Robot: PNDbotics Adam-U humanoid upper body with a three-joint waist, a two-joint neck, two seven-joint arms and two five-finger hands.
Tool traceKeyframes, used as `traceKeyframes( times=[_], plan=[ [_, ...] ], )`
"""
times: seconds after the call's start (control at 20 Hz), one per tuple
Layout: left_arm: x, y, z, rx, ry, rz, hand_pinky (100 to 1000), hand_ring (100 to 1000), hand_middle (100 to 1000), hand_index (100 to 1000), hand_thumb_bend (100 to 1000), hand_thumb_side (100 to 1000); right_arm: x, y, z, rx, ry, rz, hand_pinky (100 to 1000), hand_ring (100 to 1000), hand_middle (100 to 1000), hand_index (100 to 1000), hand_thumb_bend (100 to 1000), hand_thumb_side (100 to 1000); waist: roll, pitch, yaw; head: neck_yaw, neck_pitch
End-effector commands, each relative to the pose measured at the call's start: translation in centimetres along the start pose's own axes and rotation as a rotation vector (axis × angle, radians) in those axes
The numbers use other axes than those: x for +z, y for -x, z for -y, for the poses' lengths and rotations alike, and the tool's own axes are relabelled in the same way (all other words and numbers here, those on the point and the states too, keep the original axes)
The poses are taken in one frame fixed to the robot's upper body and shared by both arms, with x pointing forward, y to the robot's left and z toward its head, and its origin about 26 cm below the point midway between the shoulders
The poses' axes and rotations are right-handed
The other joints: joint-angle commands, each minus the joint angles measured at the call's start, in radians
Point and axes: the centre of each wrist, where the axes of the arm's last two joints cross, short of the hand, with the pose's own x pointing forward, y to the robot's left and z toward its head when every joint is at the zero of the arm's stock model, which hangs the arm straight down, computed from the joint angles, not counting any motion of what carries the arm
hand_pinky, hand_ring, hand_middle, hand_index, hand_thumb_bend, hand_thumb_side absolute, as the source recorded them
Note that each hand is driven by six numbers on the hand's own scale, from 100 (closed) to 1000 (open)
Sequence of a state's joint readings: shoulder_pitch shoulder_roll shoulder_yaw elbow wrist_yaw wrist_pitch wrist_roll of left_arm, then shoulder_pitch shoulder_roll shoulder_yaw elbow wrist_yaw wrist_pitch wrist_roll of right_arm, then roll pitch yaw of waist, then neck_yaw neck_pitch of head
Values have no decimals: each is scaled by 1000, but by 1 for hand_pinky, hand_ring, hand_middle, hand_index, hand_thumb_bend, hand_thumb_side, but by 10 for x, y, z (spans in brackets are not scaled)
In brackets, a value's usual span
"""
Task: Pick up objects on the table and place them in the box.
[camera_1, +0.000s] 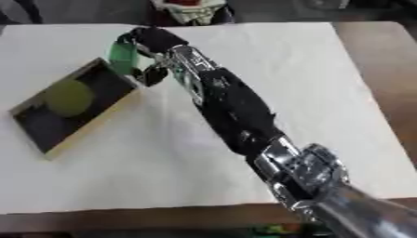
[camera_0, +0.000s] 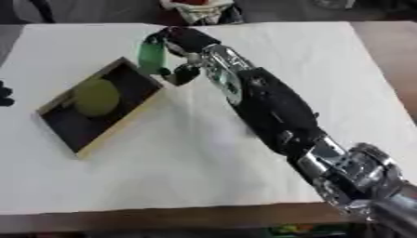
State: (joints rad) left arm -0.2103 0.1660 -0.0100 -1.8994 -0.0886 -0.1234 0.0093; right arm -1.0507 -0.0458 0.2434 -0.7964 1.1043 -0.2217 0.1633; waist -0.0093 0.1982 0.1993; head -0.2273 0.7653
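Note:
My right arm stretches from the lower right across the table to the far left. Its hand (camera_0: 181,42) is curled round a green object (camera_0: 151,55), held upright just above the far corner of the box (camera_0: 122,122). The box is shallow, dark inside with a light wooden rim, and lies askew at the left. A round yellow-green object (camera_0: 96,96) rests inside it. A dark bit of my left hand (camera_0: 5,94) shows at the left edge of the left eye view; its fingers are not clear.
A white cloth (camera_0: 195,176) covers the table, with a brown table edge (camera_0: 163,219) along the front and at the right. A red-and-white thing (camera_1: 189,10) sits beyond the far edge.

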Motion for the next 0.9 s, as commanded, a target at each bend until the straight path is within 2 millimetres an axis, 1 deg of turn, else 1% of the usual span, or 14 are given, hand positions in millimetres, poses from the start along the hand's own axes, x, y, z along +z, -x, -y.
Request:
traceKeyframes(
  times=[0.05, 0.1, 0.15, 0.25, 0.35, 0.4, 0.45, 0.5, 0.55, 0.6, 0.7, 0.9],
  plan=[
    [-3, -6, -4, -10, 4, 26, 604, 617, 571, 732, 100, 588, -7, -16, 8, 29, 8, 37, 738, 761, 599, 836, 100, 141, 3, -16, 4, -4, 5],
    [-3, -6, -4, -10, 4, 26, 605, 617, 571, 732, 100, 588, -8, -19, 7, 31, 3, 43, 740, 763, 605, 842, 100, 147, 3, -16, 5, -5, 5],
    [-3, -6, -4, -9, 5, 27, 604, 617, 571, 732, 100, 588, -9, -21, 6, 32, -2, 50, 742, 764, 614, 852, 100, 179, 2, -17, 6, -6, 5],
    [-3, -6, -4, -8, 6, 27, 604, 617, 571, 732, 100, 588, -11, -25, 5, 37, -10, 61, 749, 770, 641, 875, 100, 185, 2, -17, 9, -7, 5],
    [-3, -6, -3, -8, 6, 27, 604, 618, 572, 732, 100, 588, -12, -27, 4, 47, -22, 72, 772, 795, 739, 922, 100, 302, 1, -17, 10, -8, 5],
    [-3, -6, -4, -8, 5, 27, 604, 618, 572, 732, 100, 588, -12, -27, 5, 54, -30, 79, 789, 812, 801, 947, 112, 381, 1, -17, 11, -8, 5],
    [-3, -6, -4, -8, 4, 27, 604, 618, 572, 733, 100, 588, -12, -27, 5, 61, -38, 86, 791, 815, 809, 950, 118, 393, 0, -17, 11, -7, 5],
    [-3, -6, -4, -8, 4, 27, 604, 618, 572, 733, 100, 588, -12, -28, 7, 69, -44, 94, 806, 830, 870, 974, 171, 490, 0, -17, 11, -7, 5],
    [-3, -6, -4, -8, 5, 26, 604, 618, 572, 733, 100, 588, -12, -28, 9, 75, -46, 100, 809, 833, 882, 978, 183, 507, -1, -17, 10, -7, 5],
    [-3, -6, -4, -8, 5, 26, 604, 618, 572, 733, 100, 588, -12, -28, 11, 82, -48, 106, 820, 848, 925, 987, 236, 561, -1, -17, 9, -6, 5],
    [-3, -5, -4, -8, 5, 26, 604, 618, 572, 733, 100, 588, -12, -28, 14, 99, -56, 115, 835, 863, 959, 994, 274, 595, 0, -18, 8, -6, 5],
    [-3, -5, -4, -8, 5, 25, 604, 618, 572, 734, 100, 587, -11, -26, 18, 131, -92, 117, 855, 886, 995, 999, 306, 625, 2, -19, 8, -7, 5]
  ],
)
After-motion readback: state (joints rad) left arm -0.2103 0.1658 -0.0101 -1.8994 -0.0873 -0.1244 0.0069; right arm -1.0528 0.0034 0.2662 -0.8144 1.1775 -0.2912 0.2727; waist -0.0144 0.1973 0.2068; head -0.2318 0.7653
